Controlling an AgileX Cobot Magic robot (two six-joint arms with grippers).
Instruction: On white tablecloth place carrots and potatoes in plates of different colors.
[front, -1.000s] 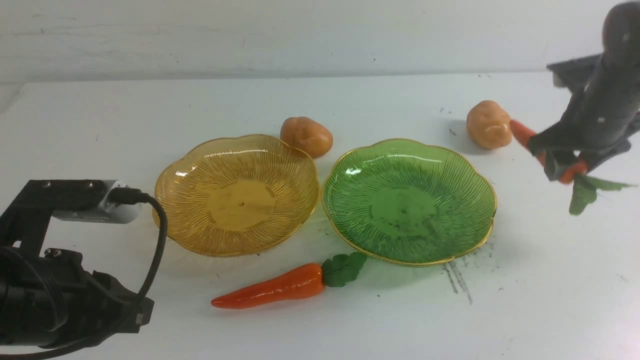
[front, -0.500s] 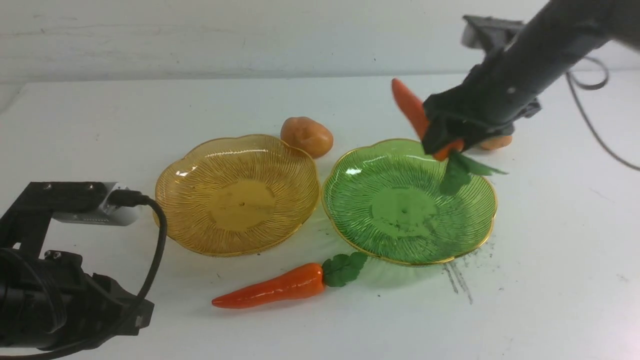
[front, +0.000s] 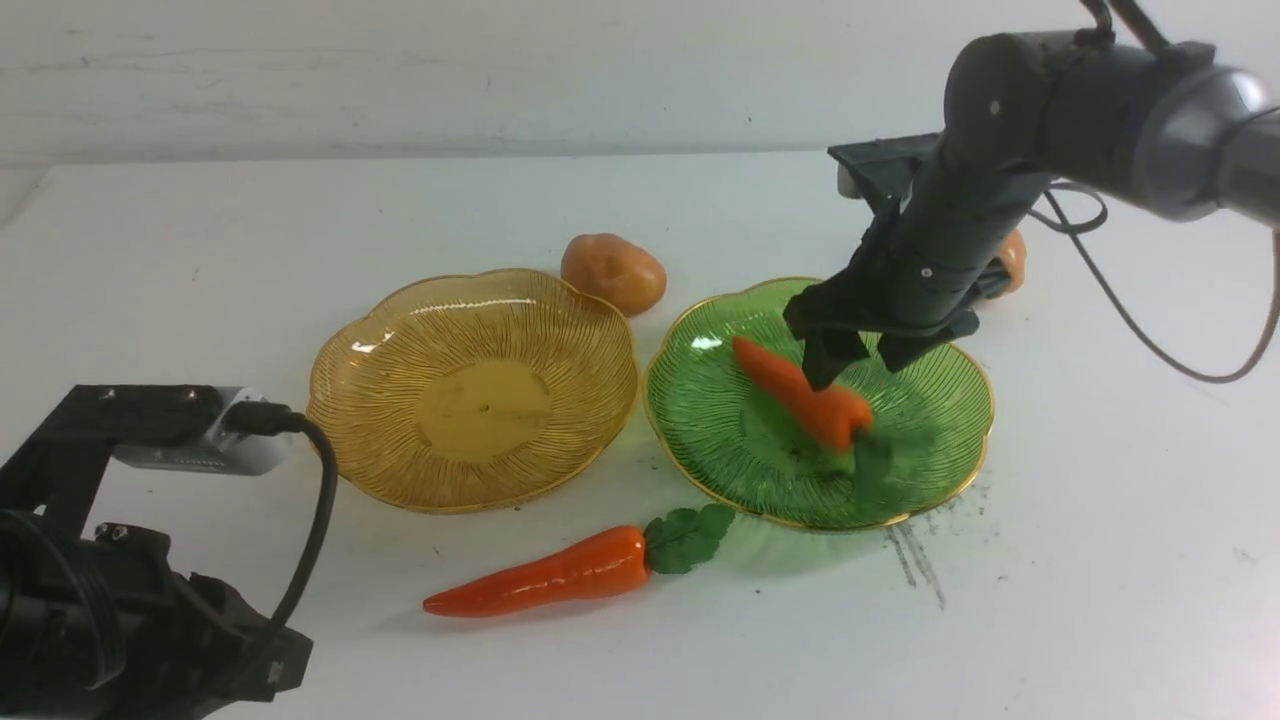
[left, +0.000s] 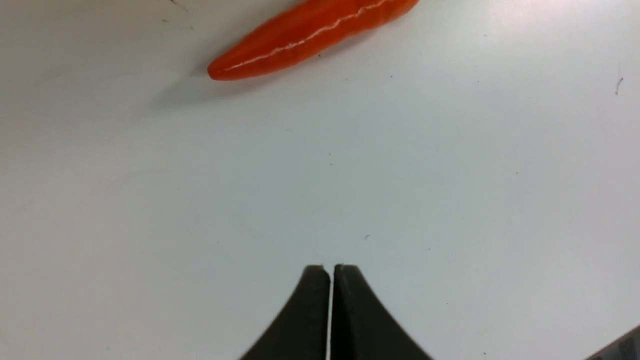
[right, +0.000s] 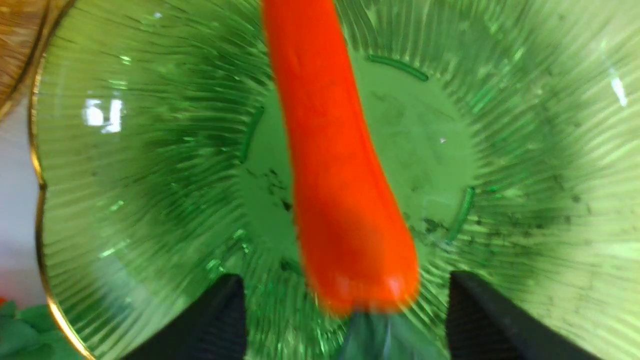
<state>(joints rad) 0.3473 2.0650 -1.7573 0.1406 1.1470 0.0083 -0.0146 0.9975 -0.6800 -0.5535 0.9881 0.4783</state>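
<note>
The right claw (front: 858, 368) hangs just above the green plate (front: 930, 420), its jaws standing wide and holding nothing. In the right wrist view the two dark fingers (right: 220, 320) flank the thick end of a carrot (right: 335, 165), with green plate (right: 125, 175) showing in the gap on either side, so neither finger touches it. From the front this carrot (front: 800, 395) sits inside the green plate, across its middle, with the pointed tip towards the far left and the leafy top (front: 872, 455) towards the near right. Its outline is blurred, and whether it rests fully on the plate cannot be told. The amber plate (front: 400, 420) stands just left of the green one, their rims nearly meeting, and it holds nothing. A potato (front: 612, 272) lies on the white tablecloth (front: 1100, 500) of the worktop, just behind the amber plate's far right rim. The other potato (front: 1012, 258) is mostly hidden behind the right arm (front: 1010, 110), beyond the green plate. The second carrot (front: 545, 580) lies on the cloth in front of the two plates, its leaves just beside the green plate's near rim. The left claw (left: 330, 270) is closed, its fingers pressed together on nothing, above bare cloth near the second carrot's (left: 310, 37) pointed tip.
</note>
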